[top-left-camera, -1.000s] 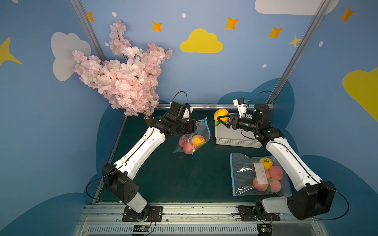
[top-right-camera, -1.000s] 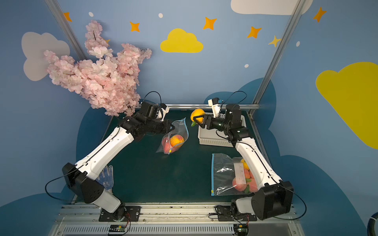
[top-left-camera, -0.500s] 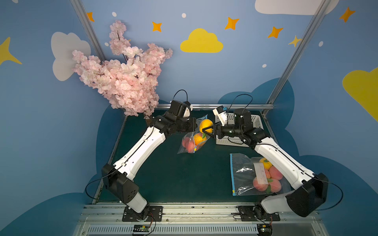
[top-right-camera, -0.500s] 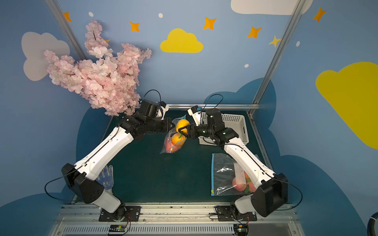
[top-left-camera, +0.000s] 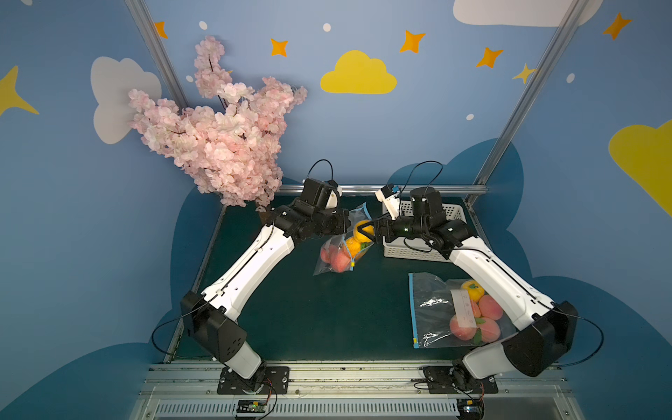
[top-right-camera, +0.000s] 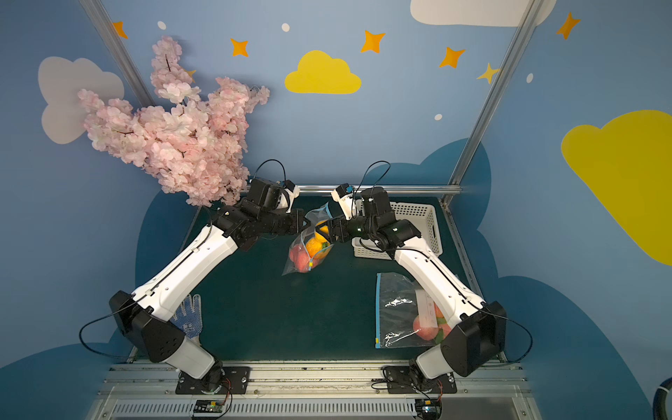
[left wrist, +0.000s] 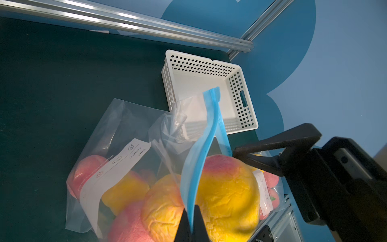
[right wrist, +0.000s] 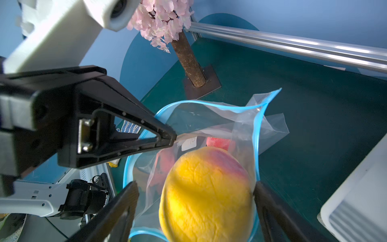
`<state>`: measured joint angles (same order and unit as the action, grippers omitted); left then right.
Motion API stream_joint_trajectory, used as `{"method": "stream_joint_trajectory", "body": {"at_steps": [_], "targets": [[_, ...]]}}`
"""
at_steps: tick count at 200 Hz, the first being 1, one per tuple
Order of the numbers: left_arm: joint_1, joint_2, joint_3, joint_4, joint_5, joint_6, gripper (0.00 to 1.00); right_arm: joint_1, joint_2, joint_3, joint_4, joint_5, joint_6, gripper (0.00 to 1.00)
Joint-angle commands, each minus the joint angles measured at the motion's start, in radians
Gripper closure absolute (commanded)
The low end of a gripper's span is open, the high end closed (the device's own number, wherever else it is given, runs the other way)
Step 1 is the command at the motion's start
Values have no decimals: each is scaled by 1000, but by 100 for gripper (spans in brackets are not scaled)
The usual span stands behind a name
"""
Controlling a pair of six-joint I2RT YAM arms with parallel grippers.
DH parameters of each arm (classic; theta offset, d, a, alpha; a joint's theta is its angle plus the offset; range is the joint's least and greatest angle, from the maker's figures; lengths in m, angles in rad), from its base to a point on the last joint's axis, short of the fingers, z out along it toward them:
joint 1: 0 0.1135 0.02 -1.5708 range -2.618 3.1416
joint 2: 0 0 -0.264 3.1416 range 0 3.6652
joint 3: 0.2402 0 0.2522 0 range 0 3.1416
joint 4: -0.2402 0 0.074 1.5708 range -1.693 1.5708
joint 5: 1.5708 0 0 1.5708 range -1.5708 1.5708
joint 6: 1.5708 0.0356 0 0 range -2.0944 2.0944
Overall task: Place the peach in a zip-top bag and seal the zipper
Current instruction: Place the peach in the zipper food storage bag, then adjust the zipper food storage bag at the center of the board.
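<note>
A: What sits on the green table [top-left-camera: 291,309]?

B: A white basket [left wrist: 240,88], and just beside it the clear bag [top-left-camera: 322,269], mouth raised.

A: And the peach [right wrist: 207,188]?

B: It is in the bag's mouth, above the fruit already inside. The right claw [top-left-camera: 364,232] has its jaws spread on either side of it. One jaw is clearly off it, the other touching or nearly so.

A: The left claw [right wrist: 170,139]?

B: It is pressed together on the blue zipper strip [left wrist: 209,130], holding the mouth open.

A: How should the release go?

B: The right claw should probably back straight out with its jaws wide, so they snag no plastic and do not drag the peach along. Meanwhile the left pinch should stay firm.
</note>
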<state>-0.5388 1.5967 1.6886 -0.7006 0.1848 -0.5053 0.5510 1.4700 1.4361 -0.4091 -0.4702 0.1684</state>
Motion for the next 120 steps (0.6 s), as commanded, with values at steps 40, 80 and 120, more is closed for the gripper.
{"method": "stream_joint_trajectory", "body": {"at_steps": [40, 80, 120], "targets": [[2, -15, 22, 18, -2, -6, 97, -31, -95, -35, -79, 227, 149, 15], [2, -12, 22, 25, 4, -8, 97, -30, -90, -48, -158, 259, 221, 30], [2, -16, 16, 39, 29, -8, 97, -22, -27, 0, -249, 144, 207, 25]]}}
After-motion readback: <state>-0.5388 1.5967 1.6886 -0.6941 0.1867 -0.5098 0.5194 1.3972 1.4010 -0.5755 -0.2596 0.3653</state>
